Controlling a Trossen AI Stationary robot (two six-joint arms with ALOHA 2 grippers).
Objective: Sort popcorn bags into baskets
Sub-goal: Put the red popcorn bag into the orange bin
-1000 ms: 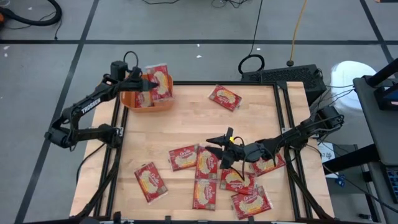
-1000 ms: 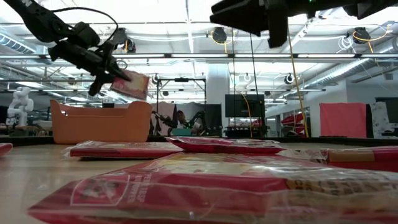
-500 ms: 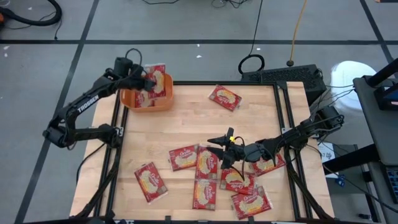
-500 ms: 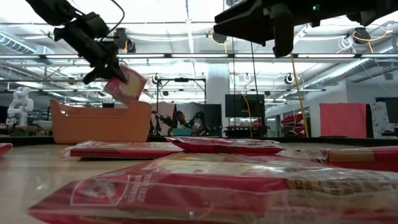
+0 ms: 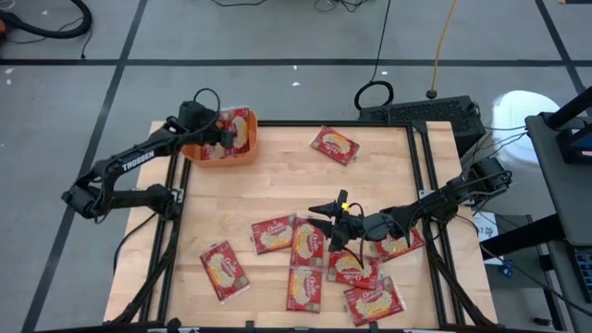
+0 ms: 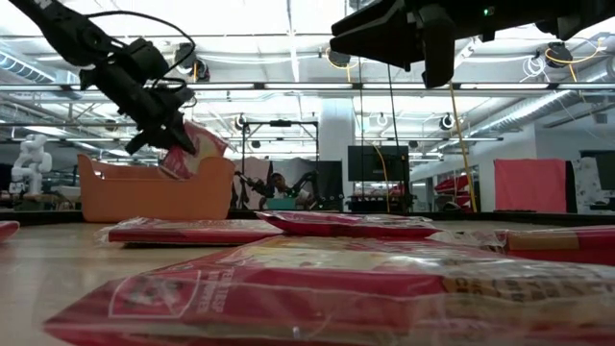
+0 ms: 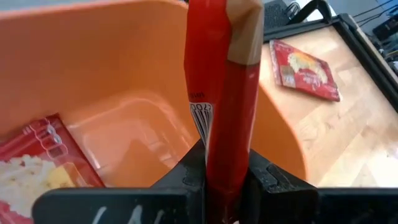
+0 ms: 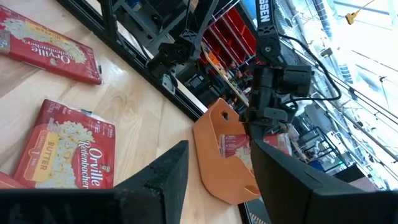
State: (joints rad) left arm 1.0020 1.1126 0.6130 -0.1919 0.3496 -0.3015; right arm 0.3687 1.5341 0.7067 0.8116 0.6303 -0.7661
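1. One flat red popcorn bag (image 5: pixel 237 129) has dropped lower in the last second; my left end effector (image 5: pixel 220 135), clenched on it, now holds it partly inside the orange plastic tub (image 5: pixel 220 155) at the desk's (image 5: pixel 277 190) eleven o'clock corner.
2. Another bag (image 7: pixel 37 162) already lies in the tub, so I judge release comes next.
3. My right end effector (image 5: pixel 326 225) hasn't moved, fingers apart and empty, hovering over the loose bags (image 5: pixel 310 248) near five o'clock.

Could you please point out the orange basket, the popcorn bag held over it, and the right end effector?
orange basket (image 5: pixel 242 154), high view, near rim.
held popcorn bag (image 7: pixel 227 118), left wrist view, red edge.
right end effector (image 5: pixel 323 222), high view, between fingertips.
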